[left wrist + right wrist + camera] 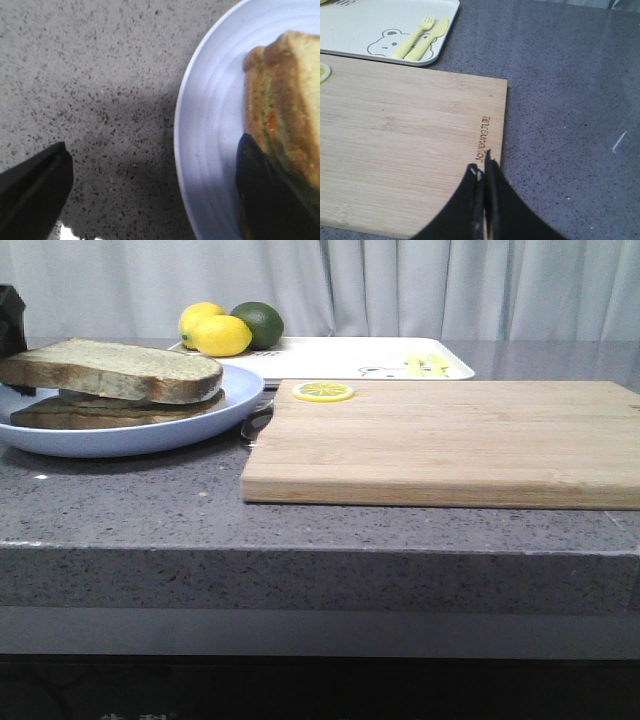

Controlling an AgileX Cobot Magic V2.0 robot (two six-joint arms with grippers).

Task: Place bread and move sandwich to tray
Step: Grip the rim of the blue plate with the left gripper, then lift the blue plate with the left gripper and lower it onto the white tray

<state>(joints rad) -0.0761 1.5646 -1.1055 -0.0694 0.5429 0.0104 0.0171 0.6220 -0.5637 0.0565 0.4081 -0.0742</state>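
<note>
The sandwich [110,390] is a stack of brown-crusted toast on a round pale-blue plate [150,435] at the table's left. The bread [110,368], a thick slice with a greenish-tan face, lies on top of the stack. In the left wrist view the sandwich [292,100] shows a spot of orange between its slices. My left gripper [155,195] is open and straddles the plate's rim [200,150]: one finger [270,195] is over the plate beside the toast, the other [35,185] over the counter. The cream-white tray [350,358] lies at the back. My right gripper [482,167] is shut and empty above the cutting board's right edge.
A wooden cutting board [450,440] fills the middle and right of the grey counter, with a lemon slice [322,391] at its back left corner. Two lemons [215,332] and a lime [260,322] sit at the tray's left end. A small dark object [257,420] lies between plate and board.
</note>
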